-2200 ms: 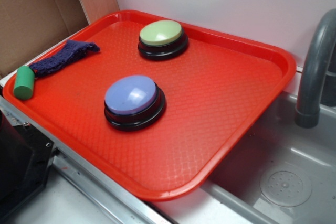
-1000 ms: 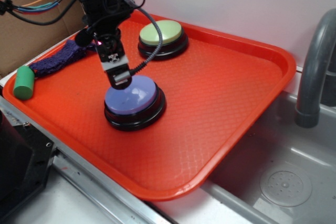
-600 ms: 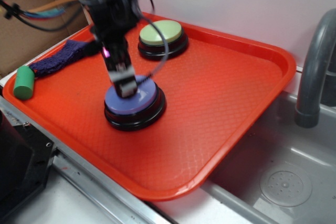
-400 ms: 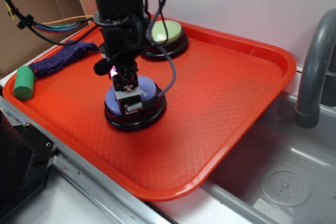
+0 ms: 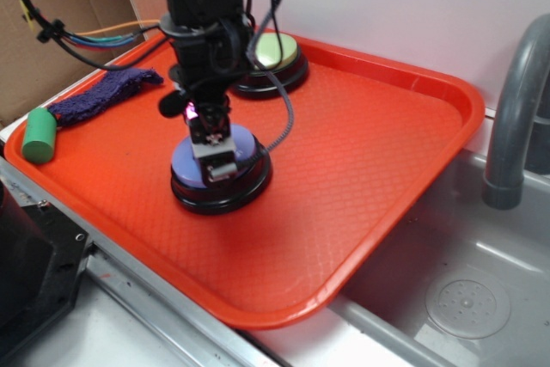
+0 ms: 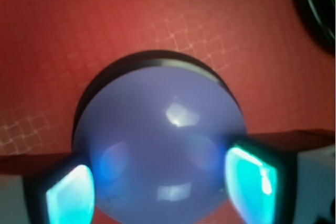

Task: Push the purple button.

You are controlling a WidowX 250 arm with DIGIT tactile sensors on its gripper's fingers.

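The purple button (image 5: pixel 244 145) sits on its black base at the left middle of the red tray (image 5: pixel 387 152). My gripper (image 5: pixel 215 166) points straight down onto its dome; I cannot tell whether the tips touch it. In the wrist view the button (image 6: pixel 163 124) fills the middle, and my gripper (image 6: pixel 163 184) is open. Its glowing cyan fingertips (image 6: pixel 71 195) stand wide apart over the dome's near half, one on each side. Nothing is held.
A green-topped button (image 5: pixel 284 49) stands at the tray's back, behind the arm; its rim shows in the wrist view (image 6: pixel 315 3). A dark purple cloth (image 5: pixel 103 94) and a green cylinder (image 5: pixel 39 135) lie at the left rim. A sink (image 5: pixel 464 298) with a grey faucet (image 5: pixel 516 109) lies to the right.
The arm came into view from the upper left and lowered onto the purple button. In the last half second the gripper shifted slightly across the dome toward its middle.
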